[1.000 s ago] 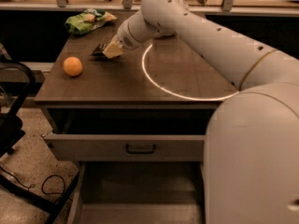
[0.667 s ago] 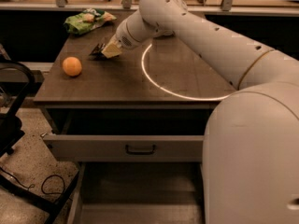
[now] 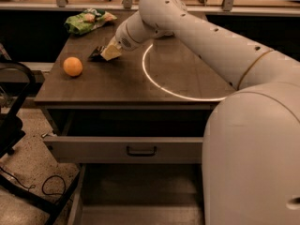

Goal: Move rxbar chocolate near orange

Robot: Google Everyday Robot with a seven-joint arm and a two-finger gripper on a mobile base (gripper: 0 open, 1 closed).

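The rxbar chocolate (image 3: 96, 54) is a small dark bar sticking out to the left of my gripper (image 3: 111, 52), low over the back left of the dark wooden table (image 3: 122, 86). The gripper is opening at the bar's right end. The orange (image 3: 72, 66) sits on the table near its left edge, about a hand's width to the left of the bar and a little nearer the front. My white arm reaches in from the right across the table.
A green and yellow snack bag (image 3: 88, 20) lies at the table's back left corner. A bright ring of light (image 3: 154, 81) shows on the tabletop. A drawer (image 3: 126, 149) stands open under the table's front edge. A black frame (image 3: 14, 121) stands at the left.
The gripper at the bar has stayed in place and is opening. The orange and the snack bag have not moved.
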